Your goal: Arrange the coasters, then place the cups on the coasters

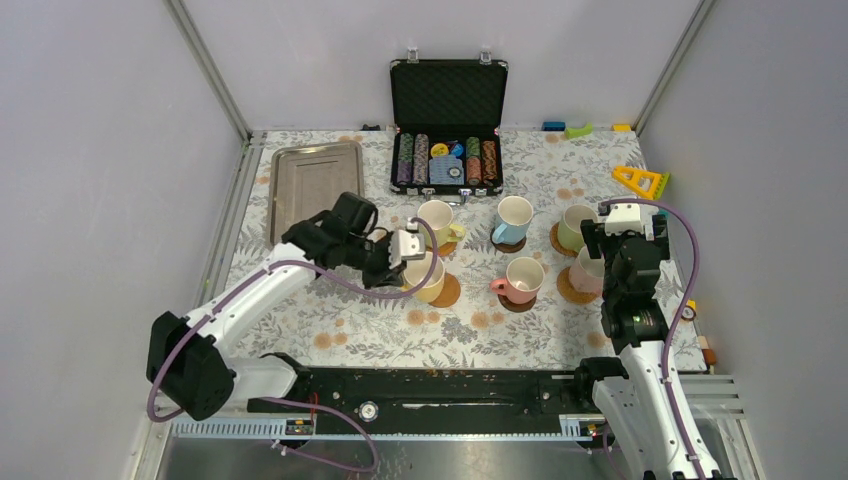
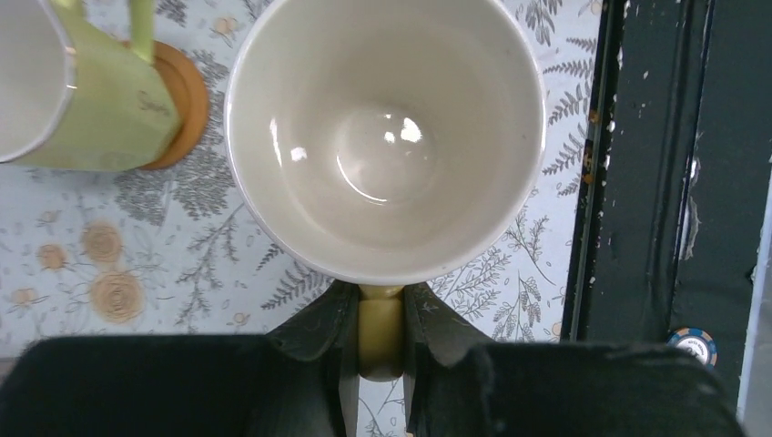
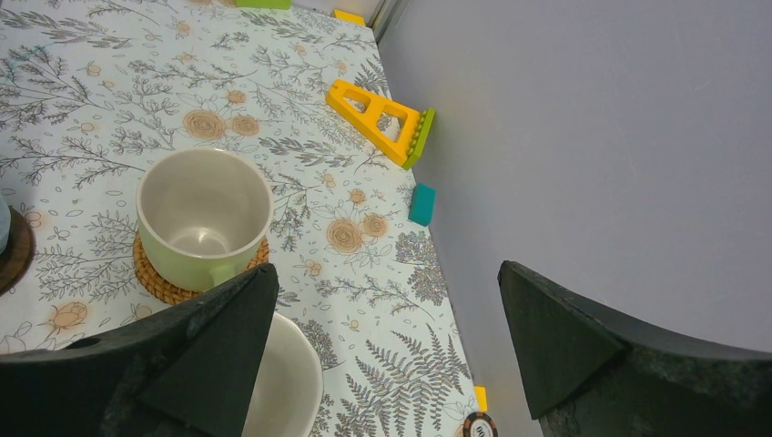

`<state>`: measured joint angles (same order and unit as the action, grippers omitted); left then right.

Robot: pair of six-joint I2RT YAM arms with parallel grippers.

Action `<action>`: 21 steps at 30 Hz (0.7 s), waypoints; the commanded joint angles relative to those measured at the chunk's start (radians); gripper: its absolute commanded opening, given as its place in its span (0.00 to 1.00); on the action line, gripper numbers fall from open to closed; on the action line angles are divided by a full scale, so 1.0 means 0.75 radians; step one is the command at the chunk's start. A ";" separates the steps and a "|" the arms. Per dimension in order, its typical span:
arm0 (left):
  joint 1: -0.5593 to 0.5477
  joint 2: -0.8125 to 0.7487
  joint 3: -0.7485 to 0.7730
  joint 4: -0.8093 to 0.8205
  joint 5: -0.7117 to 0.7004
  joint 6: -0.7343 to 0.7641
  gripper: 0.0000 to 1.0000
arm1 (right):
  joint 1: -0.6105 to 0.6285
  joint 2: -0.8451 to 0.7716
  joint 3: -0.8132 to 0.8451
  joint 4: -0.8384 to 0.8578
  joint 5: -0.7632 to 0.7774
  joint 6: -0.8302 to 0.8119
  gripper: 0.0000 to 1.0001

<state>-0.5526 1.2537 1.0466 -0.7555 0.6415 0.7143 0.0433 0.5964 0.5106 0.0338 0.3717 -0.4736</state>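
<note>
My left gripper (image 2: 380, 305) is shut on the handle (image 2: 380, 332) of a yellow cup (image 2: 386, 137), cream inside. From above, this cup (image 1: 425, 275) covers part of an orange-brown coaster (image 1: 448, 291); whether it rests on it I cannot tell. Behind it a second yellow cup (image 1: 436, 220) stands on a coaster (image 2: 187, 96). The blue cup (image 1: 513, 219) and the pink cup (image 1: 522, 279) stand on dark coasters. A green cup (image 3: 205, 214) sits on a woven coaster (image 3: 155, 278). A pale cup (image 3: 282, 382) lies partly behind my open, empty right gripper (image 3: 387, 273).
An open black case of poker chips (image 1: 447, 125) and a silver tray (image 1: 315, 178) stand at the back. A yellow triangular toy (image 3: 378, 118) and a teal block (image 3: 421, 203) lie by the right wall. A black rail (image 1: 430, 385) runs along the near edge.
</note>
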 commanded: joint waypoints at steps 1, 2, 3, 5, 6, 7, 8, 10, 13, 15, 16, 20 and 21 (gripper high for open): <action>-0.069 0.014 -0.046 0.208 -0.055 -0.005 0.00 | -0.009 -0.008 0.013 0.017 -0.016 0.015 1.00; -0.085 0.026 -0.052 0.240 -0.079 -0.024 0.00 | -0.010 -0.007 0.012 0.017 -0.013 0.015 1.00; -0.098 0.038 -0.059 0.271 -0.094 -0.048 0.00 | -0.009 -0.008 0.011 0.017 -0.012 0.014 1.00; -0.118 0.066 -0.076 0.366 -0.136 -0.111 0.00 | -0.009 -0.008 0.012 0.017 -0.013 0.014 1.00; -0.128 0.081 -0.086 0.407 -0.154 -0.144 0.00 | -0.009 -0.008 0.013 0.017 -0.013 0.016 1.00; -0.136 0.097 -0.094 0.447 -0.176 -0.172 0.00 | -0.009 -0.006 0.013 0.017 -0.014 0.014 1.00; -0.146 0.112 -0.103 0.477 -0.193 -0.194 0.00 | -0.009 -0.006 0.013 0.016 -0.015 0.015 1.00; -0.161 0.138 -0.122 0.541 -0.225 -0.231 0.00 | -0.009 -0.004 0.013 0.017 -0.013 0.015 1.00; -0.168 0.153 -0.166 0.654 -0.268 -0.292 0.00 | -0.009 -0.001 0.010 0.016 -0.015 0.014 1.00; -0.169 0.159 -0.191 0.721 -0.293 -0.321 0.00 | -0.011 -0.001 0.011 0.016 -0.016 0.014 1.00; -0.168 0.164 -0.199 0.746 -0.299 -0.332 0.00 | -0.009 0.000 0.009 0.016 -0.017 0.014 1.00; -0.169 0.196 -0.209 0.774 -0.291 -0.354 0.00 | -0.010 -0.001 0.010 0.017 -0.019 0.014 1.00; -0.169 0.203 -0.209 0.772 -0.283 -0.357 0.00 | -0.010 -0.001 0.009 0.016 -0.021 0.014 1.00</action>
<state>-0.6754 1.3991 0.8749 -0.3351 0.4168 0.4877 0.0429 0.5983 0.5106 0.0330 0.3714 -0.4736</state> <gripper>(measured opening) 0.167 0.994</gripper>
